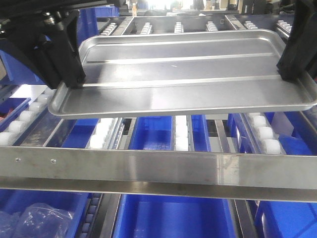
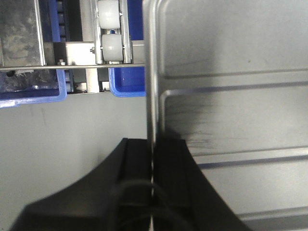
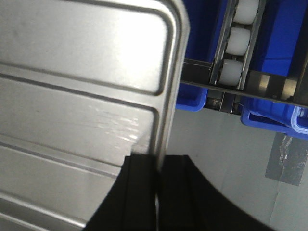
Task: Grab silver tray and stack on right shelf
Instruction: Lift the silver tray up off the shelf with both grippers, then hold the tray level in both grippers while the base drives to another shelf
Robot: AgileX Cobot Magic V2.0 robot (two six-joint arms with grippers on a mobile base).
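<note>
Silver tray [image 3: 82, 96] rim clamped in right gripper [image 3: 158, 163] jaws, white rollers [image 3: 232, 70], blue bins [image 3: 284, 38] beyond

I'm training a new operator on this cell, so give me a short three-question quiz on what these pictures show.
1. True or false: the left tool and the right tool both grip the silver tray.
2. The bins seen below the shelf are: A red, B blue, C green.
3. Fill in: each tool clamps the tray by its ___.

Key: 1 true; 2 B; 3 rim.
</note>
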